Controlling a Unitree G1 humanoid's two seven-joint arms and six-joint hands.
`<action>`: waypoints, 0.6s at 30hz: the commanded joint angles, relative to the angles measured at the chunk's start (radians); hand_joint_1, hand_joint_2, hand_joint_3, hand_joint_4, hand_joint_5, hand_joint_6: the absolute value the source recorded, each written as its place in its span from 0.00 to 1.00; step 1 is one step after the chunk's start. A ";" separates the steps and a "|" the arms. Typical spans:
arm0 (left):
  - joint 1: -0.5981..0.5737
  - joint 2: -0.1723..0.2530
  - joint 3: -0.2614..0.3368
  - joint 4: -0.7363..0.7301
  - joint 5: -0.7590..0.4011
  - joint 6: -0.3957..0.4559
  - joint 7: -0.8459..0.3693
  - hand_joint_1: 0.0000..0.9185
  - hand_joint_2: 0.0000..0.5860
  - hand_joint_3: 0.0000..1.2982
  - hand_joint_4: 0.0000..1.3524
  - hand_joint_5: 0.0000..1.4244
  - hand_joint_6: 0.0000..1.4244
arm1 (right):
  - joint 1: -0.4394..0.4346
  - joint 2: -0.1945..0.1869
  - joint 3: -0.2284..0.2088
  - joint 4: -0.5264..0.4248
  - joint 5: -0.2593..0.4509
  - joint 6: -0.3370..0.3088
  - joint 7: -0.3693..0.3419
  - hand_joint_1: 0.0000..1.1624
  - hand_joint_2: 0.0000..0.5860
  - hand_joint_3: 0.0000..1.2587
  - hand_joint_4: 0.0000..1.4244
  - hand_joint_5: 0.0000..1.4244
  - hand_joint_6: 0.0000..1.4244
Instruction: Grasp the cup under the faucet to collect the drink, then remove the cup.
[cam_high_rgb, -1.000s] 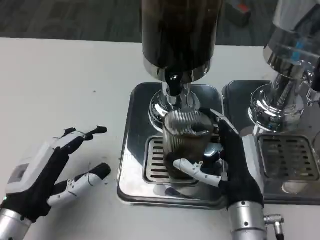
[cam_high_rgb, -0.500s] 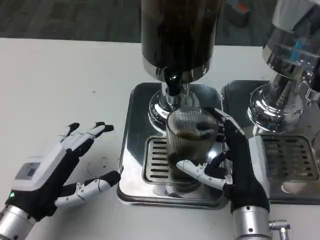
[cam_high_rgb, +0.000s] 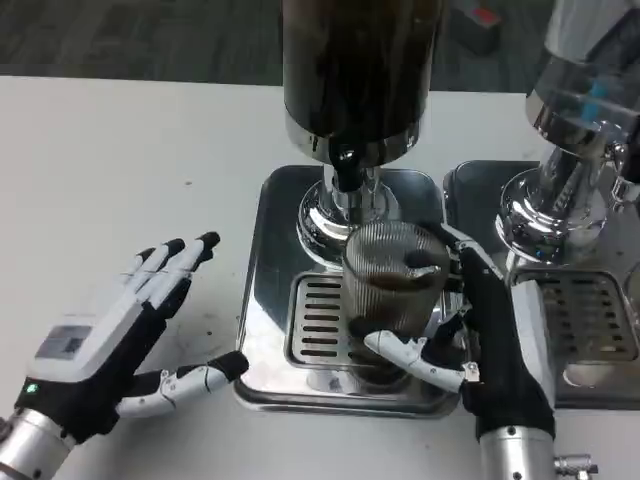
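Note:
A ribbed clear cup (cam_high_rgb: 393, 290) with dark drink in it stands over the slotted drip grate (cam_high_rgb: 318, 322), just below the black faucet (cam_high_rgb: 346, 168) of the dark drink dispenser (cam_high_rgb: 358, 70). My right hand (cam_high_rgb: 480, 340) grips the cup from its right side, thumb across the front near the base, fingers behind the rim. My left hand (cam_high_rgb: 110, 340) hovers over the white table to the left of the steel tray (cam_high_rgb: 262, 300), palm down, fingers spread, holding nothing.
A second dispenser (cam_high_rgb: 575, 130) with its own steel tray and grate (cam_high_rgb: 580, 320) stands close on the right, next to my right wrist. The chrome pillar base (cam_high_rgb: 330, 215) rises right behind the cup. The white table (cam_high_rgb: 120, 170) stretches out to the left.
The cup with my right hand has shifted slightly right and toward me on the grate. My left hand has moved forward and nearer the tray, its fingers straightening.

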 joint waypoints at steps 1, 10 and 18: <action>0.021 0.031 -0.012 -0.027 0.006 0.039 -0.030 0.00 0.24 0.00 0.00 0.00 0.00 | 0.020 -0.001 -0.003 -0.057 0.003 -0.026 0.010 0.91 0.42 0.24 0.37 0.55 0.78; 0.051 0.051 -0.025 -0.099 0.026 0.109 -0.042 0.00 0.24 0.00 0.00 0.00 0.00 | 0.060 -0.003 0.003 -0.100 -0.005 -0.039 0.020 0.90 0.43 0.24 0.37 0.55 0.78; 0.103 0.076 -0.011 -0.182 0.057 0.147 -0.021 0.00 0.24 0.00 0.00 0.00 0.00 | 0.105 -0.009 0.018 -0.145 -0.015 -0.039 0.029 0.90 0.43 0.24 0.37 0.55 0.78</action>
